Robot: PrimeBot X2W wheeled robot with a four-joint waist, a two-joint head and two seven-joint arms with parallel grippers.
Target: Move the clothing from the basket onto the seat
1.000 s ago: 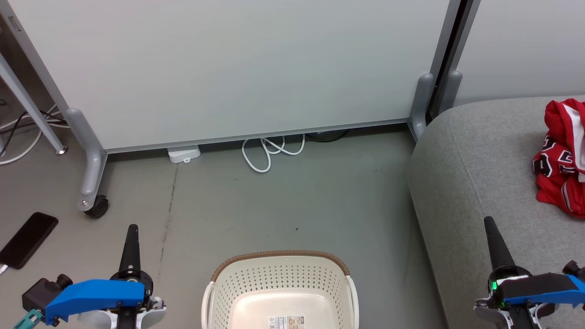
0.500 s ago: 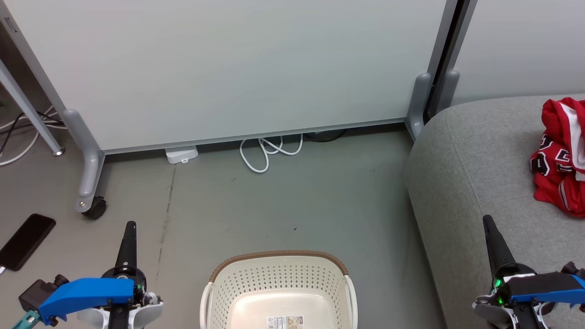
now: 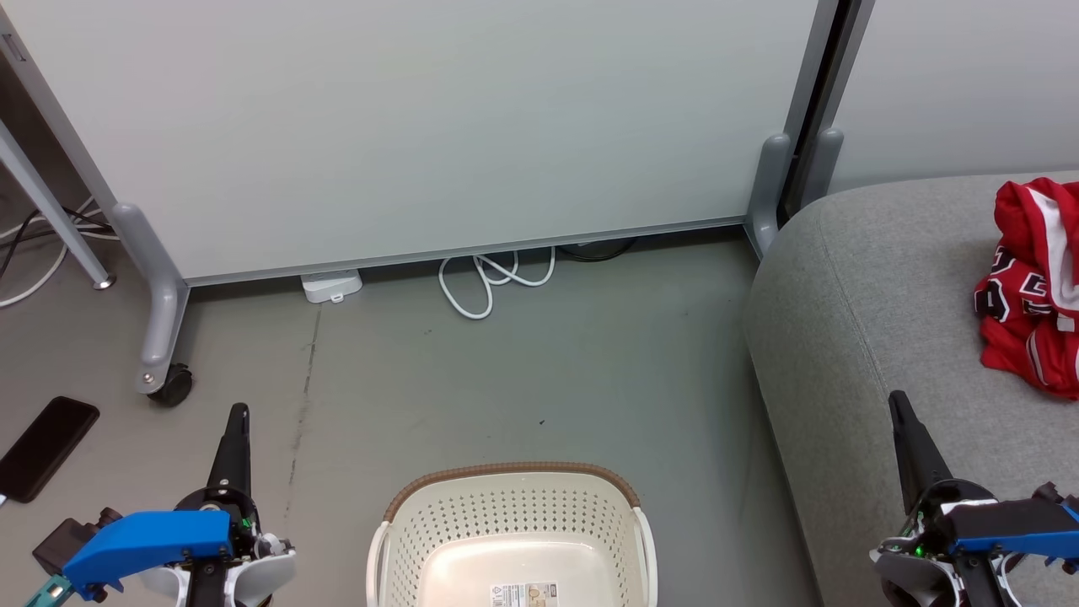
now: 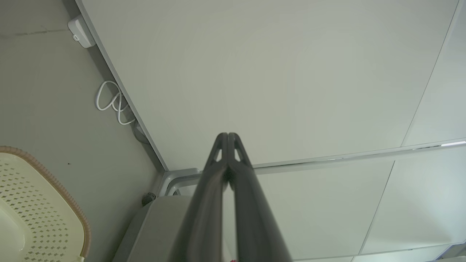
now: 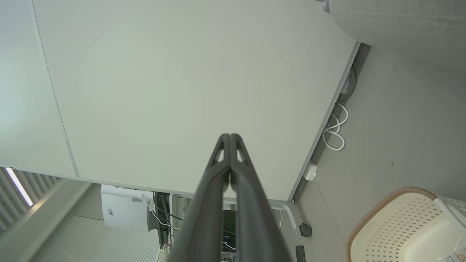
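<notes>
The red clothing (image 3: 1030, 287) with white stripes and black-and-white lettering lies bunched on the grey seat (image 3: 868, 320) at the right edge of the head view. The cream basket (image 3: 511, 506) with its brown rim stands on the floor at the bottom centre, with only a label on its bottom. My left gripper (image 3: 239, 413) is shut at the lower left, left of the basket, over the floor. My right gripper (image 3: 897, 398) is shut at the lower right, over the seat's front part, below the clothing. Both wrist views show the fingers (image 4: 228, 135) (image 5: 230, 136) pressed together and holding nothing.
A pale grey wall panel (image 3: 438, 126) on grey feet with a castor (image 3: 173, 386) stands behind. A white cable loop (image 3: 489, 282) and a white adapter (image 3: 331, 285) lie at its base. A black phone (image 3: 44, 447) lies on the floor at the left.
The whole head view has shifted slightly, so the camera moved. Both grippers sit in about the same place in the view and stay shut; the clothing and basket have not moved.
</notes>
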